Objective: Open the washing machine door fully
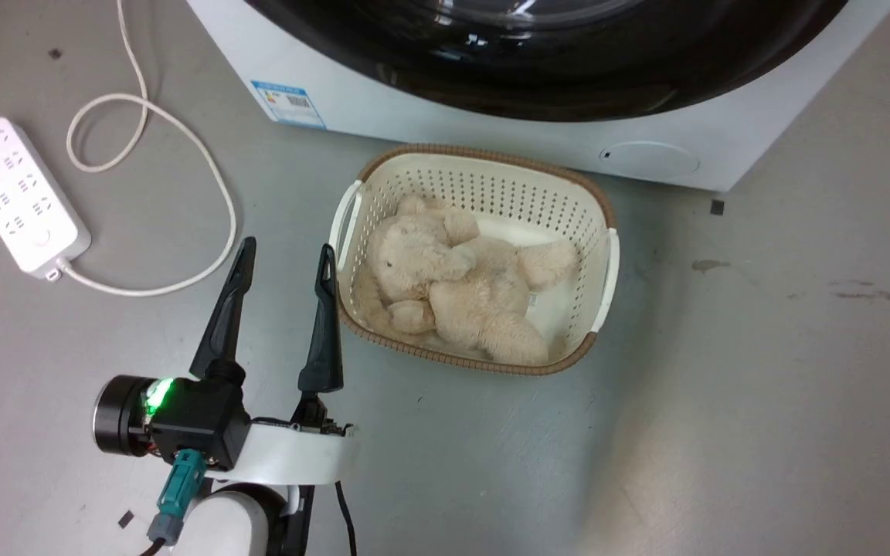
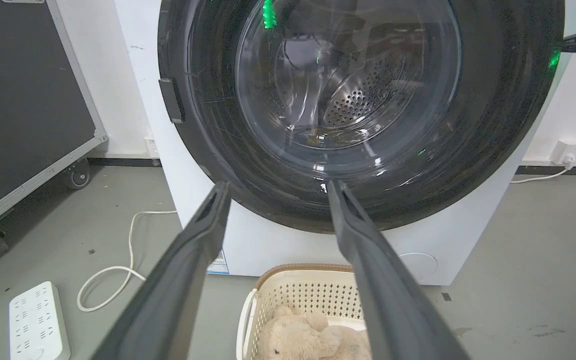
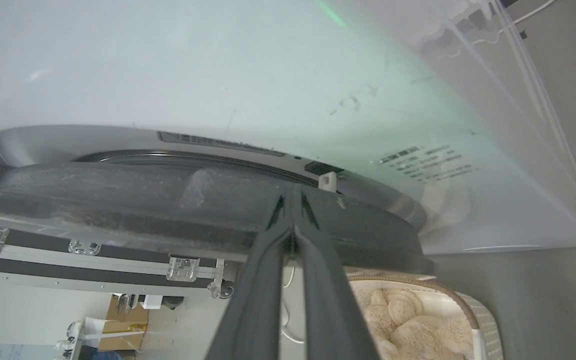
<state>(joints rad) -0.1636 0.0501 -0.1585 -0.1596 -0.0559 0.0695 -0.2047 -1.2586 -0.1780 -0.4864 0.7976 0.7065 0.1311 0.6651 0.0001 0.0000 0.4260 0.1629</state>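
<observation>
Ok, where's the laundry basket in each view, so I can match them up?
Head view: laundry basket at centre, just below the washing machine door.
Left wrist view: bottom centre, cut off by the lower edge.
Right wrist view: lower right corner.
Shared landmark: that black door, directly above the basket in every picture.
</observation>
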